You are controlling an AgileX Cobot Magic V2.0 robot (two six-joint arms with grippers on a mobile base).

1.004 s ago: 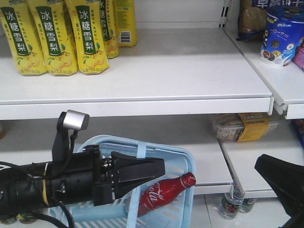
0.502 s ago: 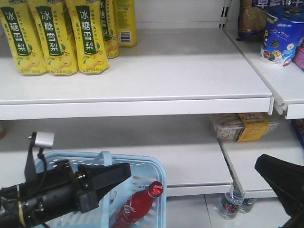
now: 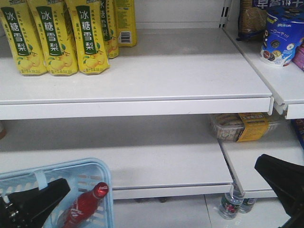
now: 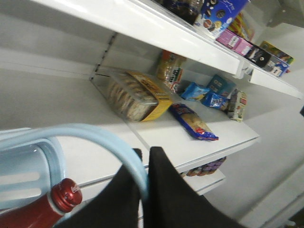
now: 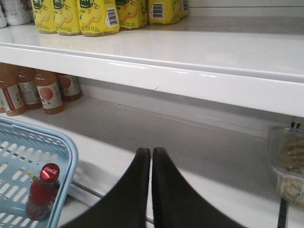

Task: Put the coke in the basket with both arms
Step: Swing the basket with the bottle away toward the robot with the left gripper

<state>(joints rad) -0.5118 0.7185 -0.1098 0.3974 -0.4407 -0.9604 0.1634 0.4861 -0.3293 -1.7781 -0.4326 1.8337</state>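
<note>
White shelves (image 3: 142, 76): yellow bottles (image 3: 61, 35) on top at 11 o'clock; a snack box (image 3: 242, 126) below at 3 o'clock.

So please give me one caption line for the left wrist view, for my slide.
Left gripper shut on the light blue basket handle, with the red coke inside the basket, beside snack shelves.

The basket (image 3: 102, 180) is pale blue slotted plastic with a smooth rim. The coke (image 3: 85, 205) looks glossy red, and the shelf (image 3: 156, 71) is smooth, matt white
</note>
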